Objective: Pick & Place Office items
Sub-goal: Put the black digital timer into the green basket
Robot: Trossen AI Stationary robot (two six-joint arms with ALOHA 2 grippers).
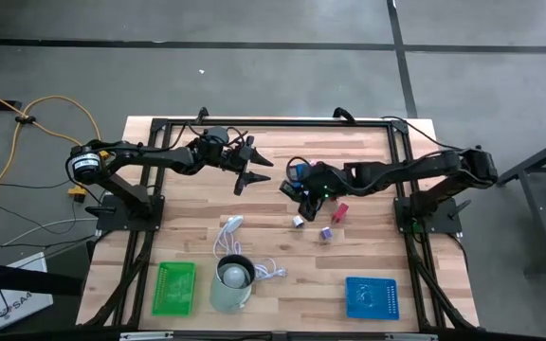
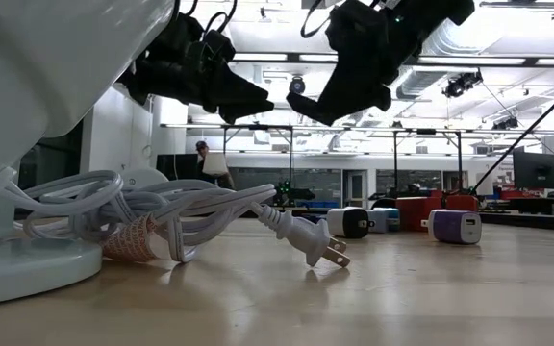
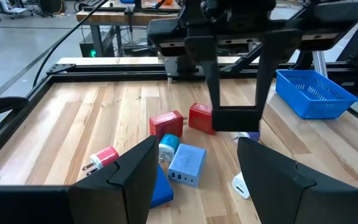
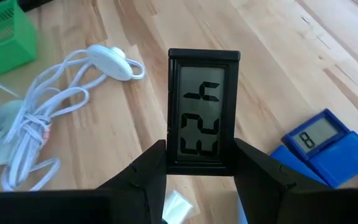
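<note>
My right gripper hangs over the middle of the table, shut on a black-framed clock with a grey digit screen. Below and around it the small office items lie flat on the wood: two red blocks, a pink plug, a light blue charger, a blue flip clock, a pink piece and a purple one. My left gripper hovers open to the left of them, touching nothing. My right gripper pinches the black clock by the end nearest the wrist, one finger on each long side of the frame. The fingers come slanting down from the table's right side. The clock sticks out beyond the fingertips along them, lifted clear of the table.
A white coiled cable and a pale cup sit near the table's near edge. A green tray stands near-left and a blue tray near-right. A black metal frame rims the table.
</note>
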